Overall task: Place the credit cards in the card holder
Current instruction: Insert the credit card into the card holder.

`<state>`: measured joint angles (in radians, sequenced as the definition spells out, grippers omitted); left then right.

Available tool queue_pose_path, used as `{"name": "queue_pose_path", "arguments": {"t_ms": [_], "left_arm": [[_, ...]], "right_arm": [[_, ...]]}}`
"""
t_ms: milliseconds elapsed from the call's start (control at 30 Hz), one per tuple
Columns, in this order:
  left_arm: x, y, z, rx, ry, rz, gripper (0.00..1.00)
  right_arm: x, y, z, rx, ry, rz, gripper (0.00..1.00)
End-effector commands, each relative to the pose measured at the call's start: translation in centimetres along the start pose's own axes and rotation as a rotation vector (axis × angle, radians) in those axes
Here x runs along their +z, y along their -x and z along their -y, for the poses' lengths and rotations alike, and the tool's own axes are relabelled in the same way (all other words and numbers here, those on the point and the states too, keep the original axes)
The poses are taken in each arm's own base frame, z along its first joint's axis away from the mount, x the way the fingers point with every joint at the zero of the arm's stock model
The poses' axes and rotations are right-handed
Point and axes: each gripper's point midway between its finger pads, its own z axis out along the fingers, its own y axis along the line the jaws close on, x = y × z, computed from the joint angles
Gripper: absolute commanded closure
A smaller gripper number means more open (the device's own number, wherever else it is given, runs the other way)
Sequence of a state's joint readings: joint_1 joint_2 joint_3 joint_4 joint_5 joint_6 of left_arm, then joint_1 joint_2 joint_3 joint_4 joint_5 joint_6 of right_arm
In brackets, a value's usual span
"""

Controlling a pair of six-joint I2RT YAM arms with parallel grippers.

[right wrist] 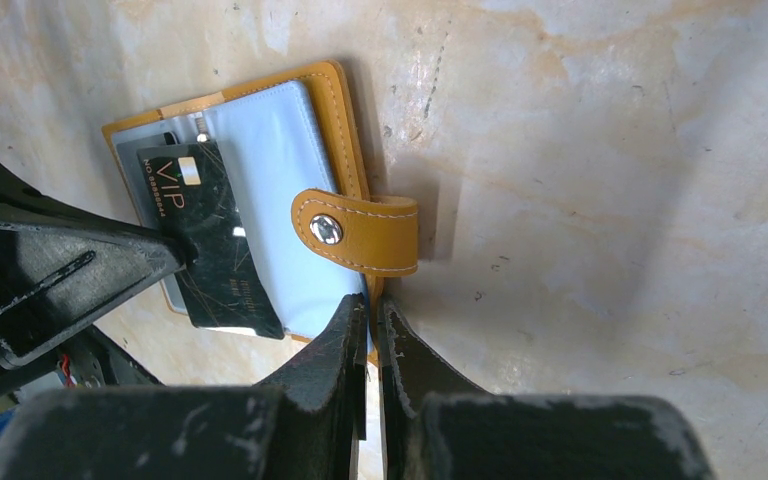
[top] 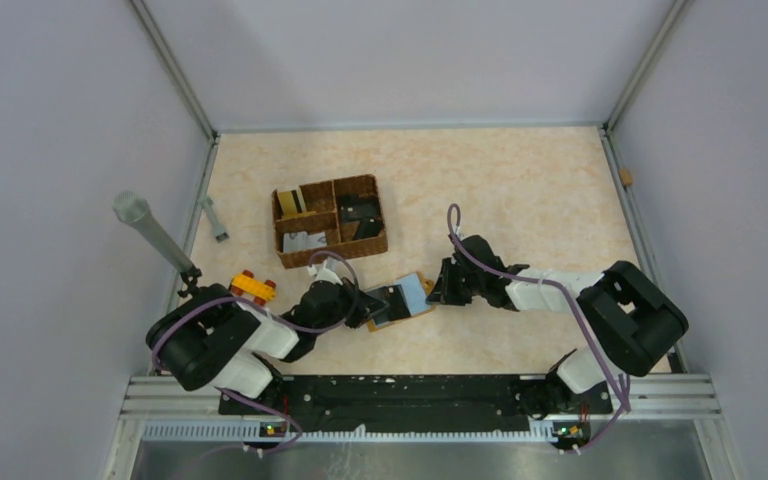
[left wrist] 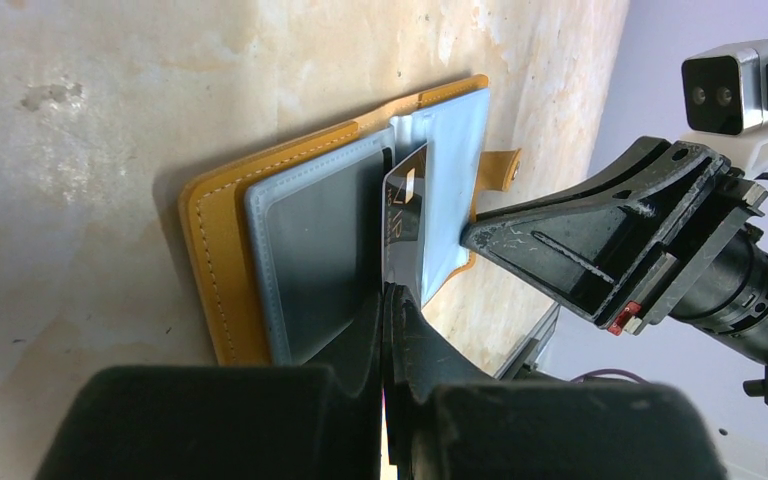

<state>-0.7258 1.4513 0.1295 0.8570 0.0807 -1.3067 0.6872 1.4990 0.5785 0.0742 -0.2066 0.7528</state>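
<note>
Gold VIP print on card legible from right wrist

Noted mustard-orange card holder lying open and flat on the desk, pale blue-grey sleeves up, snap tab with silver stud sticking out past one edge. Logged black VIP card, gold lettering, tilted up over the sleeves, near end pinched in left end effector. Saw further credit cards well apart in woven basket: yellowish, grey, black.
</note>
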Motion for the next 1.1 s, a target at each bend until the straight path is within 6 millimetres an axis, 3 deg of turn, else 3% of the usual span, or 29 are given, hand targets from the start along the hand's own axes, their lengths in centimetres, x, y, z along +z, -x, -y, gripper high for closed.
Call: {"name": "queue_pose_path", "arguments": {"t_ms": [0,567,1067], "left_arm": [[0.0,0.9,-0.6,0.021,0.026,0.053,1.0],[0.5,2.2,-0.3,0.124,0.061,0.103,1.0],[1.4,-0.2,0.1,0.074,0.019,0.012,1.0]], "right_arm": [[0.0,-0.8,1.3,-0.014,-0.078,-0.018,1.0],[0.0,-0.7,1.1,-0.02,-0.075,-0.015,1.0],[-0.2,-0.8,-0.1,-0.018,-0.042,-0.008,1.0]]}}
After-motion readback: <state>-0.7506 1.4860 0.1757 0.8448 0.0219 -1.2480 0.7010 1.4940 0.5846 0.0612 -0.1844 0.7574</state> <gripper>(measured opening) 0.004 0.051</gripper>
